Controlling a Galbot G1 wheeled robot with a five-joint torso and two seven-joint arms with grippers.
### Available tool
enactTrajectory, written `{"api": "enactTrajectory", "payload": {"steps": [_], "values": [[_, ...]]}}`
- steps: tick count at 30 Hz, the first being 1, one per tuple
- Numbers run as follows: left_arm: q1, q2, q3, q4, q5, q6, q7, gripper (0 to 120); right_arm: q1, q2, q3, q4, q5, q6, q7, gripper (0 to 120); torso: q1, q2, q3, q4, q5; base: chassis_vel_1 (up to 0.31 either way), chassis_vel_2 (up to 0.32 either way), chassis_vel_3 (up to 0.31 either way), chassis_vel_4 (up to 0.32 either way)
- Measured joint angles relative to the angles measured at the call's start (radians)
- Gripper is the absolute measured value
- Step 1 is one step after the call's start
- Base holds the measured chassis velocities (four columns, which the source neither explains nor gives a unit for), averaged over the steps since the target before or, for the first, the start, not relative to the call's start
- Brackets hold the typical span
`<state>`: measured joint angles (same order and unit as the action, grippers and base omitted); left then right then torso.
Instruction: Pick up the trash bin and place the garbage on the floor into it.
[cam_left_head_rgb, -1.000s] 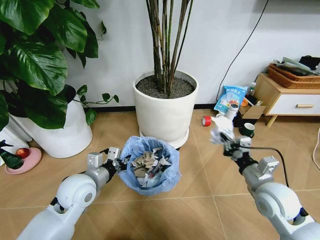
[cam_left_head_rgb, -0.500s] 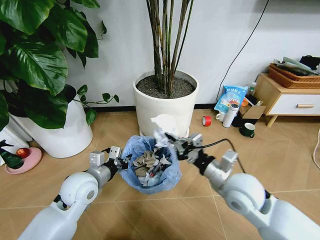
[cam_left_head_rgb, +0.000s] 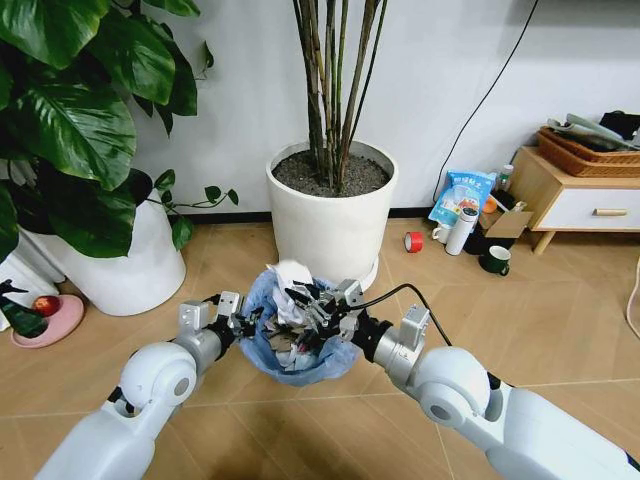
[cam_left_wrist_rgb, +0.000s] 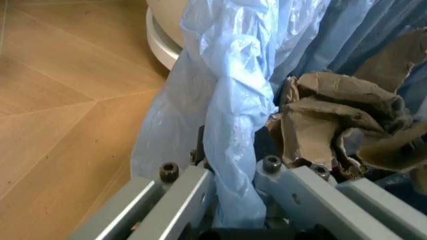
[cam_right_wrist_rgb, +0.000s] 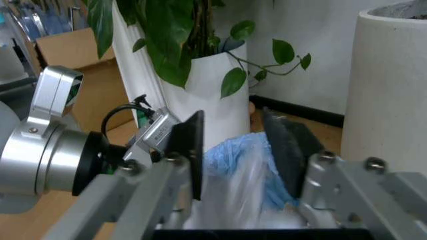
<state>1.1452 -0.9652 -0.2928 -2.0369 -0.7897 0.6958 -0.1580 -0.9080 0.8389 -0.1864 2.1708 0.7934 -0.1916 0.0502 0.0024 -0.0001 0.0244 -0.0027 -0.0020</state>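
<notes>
Head view: trash bin (cam_left_head_rgb: 300, 345) standing on the floor (cam_left_head_rgb: 560, 330), in front of a big white pot (cam_left_head_rgb: 330, 215), blue bag folded over the rim, brown scraps inside. Left hand (cam_left_head_rgb: 243, 322) at the bin's left rim, clamped on rim and bag. Right hand (cam_left_head_rgb: 305, 300) reaching in over the bin's mouth from the right, a piece of crumpled white paper (cam_left_head_rgb: 290, 278) at its tips, above the scraps. Off to the right, near a low wooden cabinet (cam_left_head_rgb: 580, 200): red tape roll (cam_left_head_rgb: 413, 241), white bottle (cam_left_head_rgb: 462, 230), blue snack bag (cam_left_head_rgb: 461, 196), all on the floor, well apart from the bin.

Left wrist view: left hand's fingers (cam_left_wrist_rgb: 190, 192) pressed together on the bunched blue bag (cam_left_wrist_rgb: 230, 105) at the rim; torn brown cardboard (cam_left_wrist_rgb: 333, 125) just inside.

Right wrist view: right hand (cam_right_wrist_rgb: 240, 155) with black pads (cam_right_wrist_rgb: 195, 150) apart, white paper blurred between them, blue bag below; left arm's wrist (cam_right_wrist_rgb: 47, 145) beside it.
</notes>
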Motion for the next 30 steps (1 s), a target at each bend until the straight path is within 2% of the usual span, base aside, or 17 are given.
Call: {"api": "enactTrajectory", "payload": {"steps": [2, 6, 8, 10, 11, 14, 15, 18, 21, 22, 23, 27, 30], "values": [[0.000, 0.001, -0.001, 0.001, 0.000, 0.000, 0.001, 0, 0.002, 0.001, 0.000, -0.001, 0.001, -0.001, 0.002, 36, 0.000, 0.000, 0.000, 0.0001, 0.0000, 0.000, 0.000, 0.000, 0.000], [-0.004, 0.001, -0.002, 0.007, -0.003, 0.001, 0.003, 0, -0.003, 0.001, 0.004, -0.005, -0.002, -0.001, 0.007, 57, 0.000, 0.000, 0.000, 0.0001, 0.0000, 0.000, 0.000, 0.000, 0.000], [-0.006, 0.000, -0.001, 0.009, -0.003, 0.001, 0.003, 0, -0.007, 0.000, 0.008, -0.004, -0.004, -0.001, 0.007, 61, 0.000, 0.000, 0.000, 0.0001, 0.0001, 0.000, 0.000, 0.000, 0.000], [-0.007, -0.004, 0.001, 0.011, -0.003, 0.001, 0.003, 0, -0.027, -0.001, 0.037, 0.001, -0.007, 0.001, 0.019, 73, 0.000, 0.000, 0.000, 0.0001, 0.0001, 0.000, 0.000, 0.000, 0.000], [-0.007, -0.004, 0.001, 0.011, -0.003, 0.001, 0.003, 0, -0.027, -0.001, 0.037, 0.001, -0.007, 0.001, 0.019, 73, 0.000, 0.000, 0.000, 0.0001, 0.0001, 0.000, 0.000, 0.000, 0.000], [-0.002, -0.004, -0.006, 0.011, -0.004, 0.001, 0.003, 0, -0.056, 0.000, 0.109, 0.004, -0.019, 0.006, 0.063, 86, 0.000, 0.000, 0.000, 0.0001, 0.0001, 0.000, 0.000, 0.000, 0.000], [-0.002, -0.004, -0.006, 0.011, -0.004, 0.001, 0.003, 0, -0.056, 0.000, 0.109, 0.004, -0.019, 0.006, 0.063, 86, 0.000, 0.000, 0.000, 0.0001, 0.0001, 0.000, 0.000, 0.000, 0.000], [0.006, -0.003, -0.015, 0.006, -0.004, 0.001, 0.003, 0, -0.091, 0.005, 0.203, 0.000, -0.028, 0.009, 0.107, 98, 0.000, 0.000, 0.000, 0.0002, 0.0001, 0.000, 0.000, 0.000, 0.000], [0.009, -0.003, -0.017, 0.005, -0.004, 0.001, 0.003, 0, -0.110, 0.011, 0.248, -0.005, -0.034, 0.010, 0.123, 100, 0.000, 0.000, 0.000, 0.0002, 0.0001, 0.000, 0.000, 0.000, 0.000], [0.011, -0.005, -0.020, 0.003, -0.004, 0.001, 0.003, 0, -0.137, 0.022, 0.306, -0.012, -0.054, 0.010, 0.136, 100, 0.000, 0.000, 0.000, -0.0001, 0.0001, 0.000, 0.000, 0.000, 0.000], [0.011, -0.005, -0.020, 0.003, -0.004, 0.001, 0.003, 0, -0.137, 0.022, 0.306, -0.012, -0.054, 0.010, 0.136, 100, 0.000, 0.000, 0.000, -0.0001, 0.0001, 0.000, 0.000, 0.000, 0.000], [0.017, -0.009, -0.027, -0.001, -0.003, 0.000, 0.004, 0, -0.217, 0.054, 0.439, -0.027, -0.114, 0.008, 0.150, 100, 0.000, 0.000, 0.000, -0.0001, 0.0003, 0.000, 0.000, 0.000, 0.000], [0.019, -0.010, -0.029, -0.001, 0.000, 0.000, 0.007, 0, -0.258, 0.068, 0.492, -0.027, -0.132, 0.003, 0.160, 100, 0.000, 0.000, 0.000, 0.0001, 0.0001, 0.000, 0.000, 0.000, 0.000]]}}
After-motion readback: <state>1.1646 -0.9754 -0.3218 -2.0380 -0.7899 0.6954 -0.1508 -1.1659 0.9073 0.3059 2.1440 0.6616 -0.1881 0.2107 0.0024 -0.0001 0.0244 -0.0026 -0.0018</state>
